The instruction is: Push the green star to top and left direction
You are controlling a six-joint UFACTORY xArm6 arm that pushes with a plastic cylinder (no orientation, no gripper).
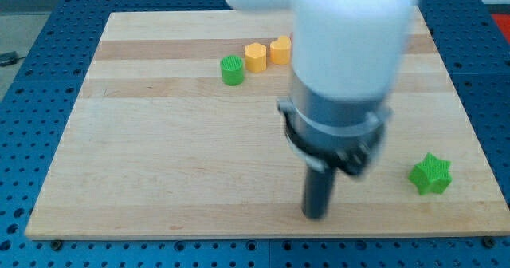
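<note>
The green star (431,175) lies near the board's right edge, low in the view. My tip (315,215) is the lower end of a dark rod near the board's bottom edge, well to the left of the star and a little lower, not touching it. The arm's white and grey body (343,68) looms over the board's middle right and hides what is behind it.
A green round block (232,70) stands at the upper middle. Two yellow blocks (255,57) (280,50) stand just right of it, close together; the right one is partly behind the arm. The wooden board (159,156) rests on a blue perforated table (32,76).
</note>
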